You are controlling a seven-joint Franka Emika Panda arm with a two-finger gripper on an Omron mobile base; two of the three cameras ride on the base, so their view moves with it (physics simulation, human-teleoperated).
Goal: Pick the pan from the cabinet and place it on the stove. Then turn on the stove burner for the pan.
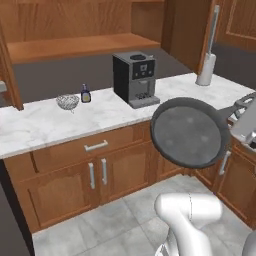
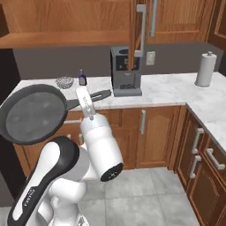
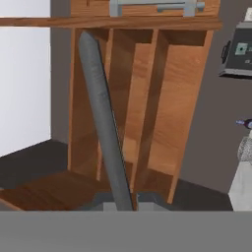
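The pan (image 1: 190, 132) hangs in the air in front of the counter, tilted so its mottled grey face is toward the base cameras. Its long handle runs back into my gripper (image 1: 242, 107), which is shut on it. From the other side the pan (image 2: 33, 114) sits at the left, with the gripper (image 2: 86, 99) clamped on the handle. In the hand view the pan (image 3: 103, 128) appears edge-on as a long grey bar rising from between the fingertips (image 3: 106, 201). The cabinet (image 1: 75, 30) stands open above the counter, its door (image 2: 140, 31) swung out. The stove is out of view.
On the marble counter (image 1: 50, 125) stand a coffee machine (image 1: 135, 77), a small wire strainer (image 1: 67, 101), a small bottle (image 1: 85, 93) and a paper towel roll (image 1: 206, 70). Low wooden cabinets (image 1: 95, 175) run beneath and turn the corner at the right.
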